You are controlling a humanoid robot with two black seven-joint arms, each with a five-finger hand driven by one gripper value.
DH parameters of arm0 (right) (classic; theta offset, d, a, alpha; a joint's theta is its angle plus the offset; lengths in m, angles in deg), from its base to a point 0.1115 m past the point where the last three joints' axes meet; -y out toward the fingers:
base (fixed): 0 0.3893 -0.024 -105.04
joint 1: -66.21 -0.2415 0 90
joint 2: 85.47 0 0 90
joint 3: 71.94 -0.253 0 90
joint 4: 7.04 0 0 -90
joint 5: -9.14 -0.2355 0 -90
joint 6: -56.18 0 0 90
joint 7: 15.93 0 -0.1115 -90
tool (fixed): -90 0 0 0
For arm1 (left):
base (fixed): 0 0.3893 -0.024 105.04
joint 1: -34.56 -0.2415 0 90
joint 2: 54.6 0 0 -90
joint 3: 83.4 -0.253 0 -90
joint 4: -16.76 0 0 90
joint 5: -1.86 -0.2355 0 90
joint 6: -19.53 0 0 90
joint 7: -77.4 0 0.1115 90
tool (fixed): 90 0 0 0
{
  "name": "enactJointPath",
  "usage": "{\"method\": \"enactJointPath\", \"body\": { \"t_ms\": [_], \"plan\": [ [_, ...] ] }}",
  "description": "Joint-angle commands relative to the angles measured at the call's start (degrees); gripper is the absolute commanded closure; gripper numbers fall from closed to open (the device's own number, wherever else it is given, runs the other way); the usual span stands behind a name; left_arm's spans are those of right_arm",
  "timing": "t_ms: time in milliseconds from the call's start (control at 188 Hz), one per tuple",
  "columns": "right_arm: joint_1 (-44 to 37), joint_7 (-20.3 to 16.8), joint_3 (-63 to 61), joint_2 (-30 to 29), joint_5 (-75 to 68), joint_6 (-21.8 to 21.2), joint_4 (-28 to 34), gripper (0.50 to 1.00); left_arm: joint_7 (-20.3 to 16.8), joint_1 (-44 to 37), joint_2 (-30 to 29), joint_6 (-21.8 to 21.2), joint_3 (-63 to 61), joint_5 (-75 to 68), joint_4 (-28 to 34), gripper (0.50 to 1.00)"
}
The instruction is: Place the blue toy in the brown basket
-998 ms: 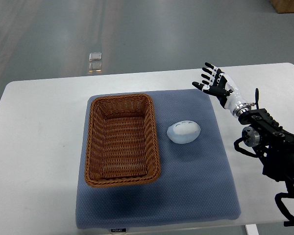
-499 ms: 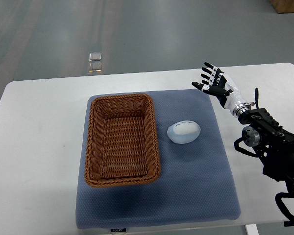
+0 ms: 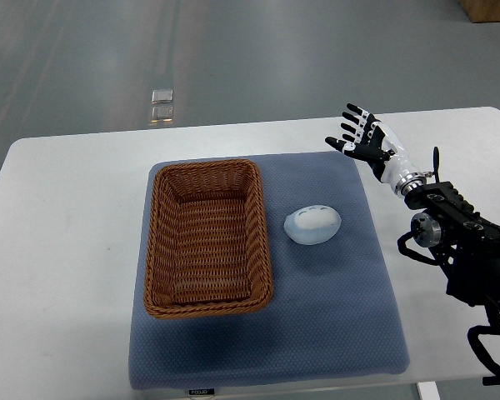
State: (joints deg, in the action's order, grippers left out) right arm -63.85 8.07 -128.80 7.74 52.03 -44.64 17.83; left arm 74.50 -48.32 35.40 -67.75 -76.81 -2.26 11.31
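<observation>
Barely anything has shifted since a second ago: the right hand (image 3: 368, 142) has only edged slightly, hovering over the far right corner of the grey-blue padded mat (image 3: 333, 308), fingers (image 3: 351, 112) spread and holding nothing. On the mat, the pale blue egg-shaped toy (image 3: 312, 224) lies just beside the rectangular brown wicker basket (image 3: 207, 240), on the white bench (image 3: 62, 275).

A blue-grey mat (image 3: 333, 308) covers the middle of a white table (image 3: 58, 250), with a small silver square object (image 3: 161, 96) on the floor at 11 o'clock.
</observation>
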Motion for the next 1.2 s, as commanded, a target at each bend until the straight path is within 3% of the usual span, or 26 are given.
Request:
{"method": "enactJointPath", "body": {
  "t_ms": [0, 488, 621, 844, 1195],
  "plan": [
    [-0.02, 0.0, 0.0, 0.12, 0.0, 0.01, 0.0, 0.587, 0.0, 0.0, 0.0, 0.0, 0.0, 0.0, 0.0, 0.5],
    [-0.46, 0.0, 2.37, 1.35, 0.62, -0.17, 0.0, 0.587, 0.0, 0.0, 0.0, 0.0, 0.0, 0.0, 0.0, 0.5],
    [-1.51, 2.02, 8.7, 4.25, 4.48, -0.96, 1.14, 0.587, 0.0, 0.0, 0.0, 0.0, 0.0, 0.0, 0.09, 0.5],
    [-7.75, 3.95, 21.09, 12.25, 12.13, -1.4, 9.49, 0.587, 0.0, 0.0, 0.0, 0.0, 0.0, 0.0, 0.44, 0.5],
    [-16.72, 8.96, 38.85, 21.48, 23.91, -7.99, 22.32, 0.591, 0.0, 0.0, 0.0, -0.08, 0.0, 0.0, 0.44, 0.5]
  ]
}}
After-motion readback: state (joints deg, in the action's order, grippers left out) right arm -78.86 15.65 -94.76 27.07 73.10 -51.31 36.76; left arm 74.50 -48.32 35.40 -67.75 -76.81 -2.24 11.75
